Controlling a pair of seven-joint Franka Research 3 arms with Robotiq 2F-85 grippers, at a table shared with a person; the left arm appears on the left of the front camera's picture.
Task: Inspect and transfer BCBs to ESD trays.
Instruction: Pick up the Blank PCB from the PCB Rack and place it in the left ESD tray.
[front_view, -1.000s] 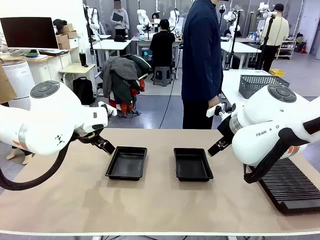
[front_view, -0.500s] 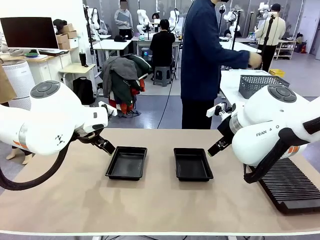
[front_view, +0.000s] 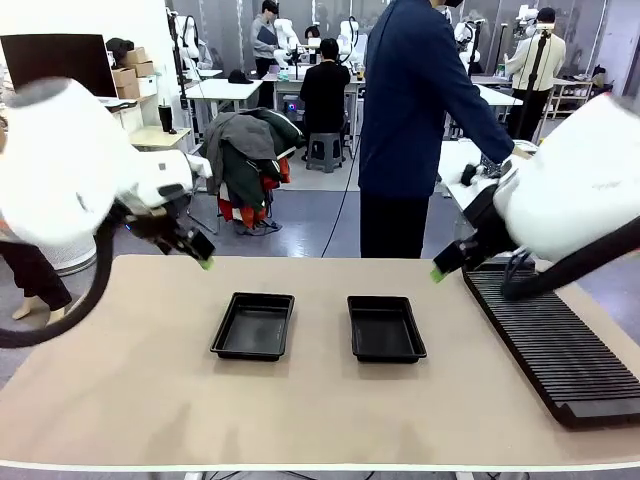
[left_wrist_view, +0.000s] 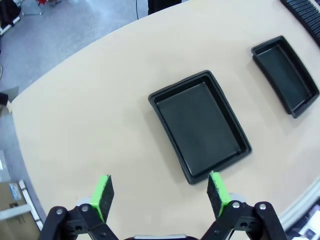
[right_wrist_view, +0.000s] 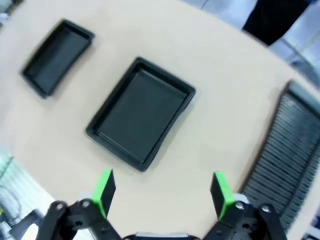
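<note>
Below the left claw (left_wrist_view: 160, 192), spread wide and holding nothing, lies one ESD tray (left_wrist_view: 200, 125). Under the right claw (right_wrist_view: 162, 192), equally agape, lies the second ESD tray (right_wrist_view: 140, 112). Both are bare, and the blurred rack (right_wrist_view: 280, 165) beyond seems bare too. No BCBs transferred; the whole job is left.

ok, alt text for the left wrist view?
The left tool is open above a tan table, with an empty black ESD tray just beyond its green pads. A second empty tray lies farther off, near a corner of a ribbed black rack.
</note>
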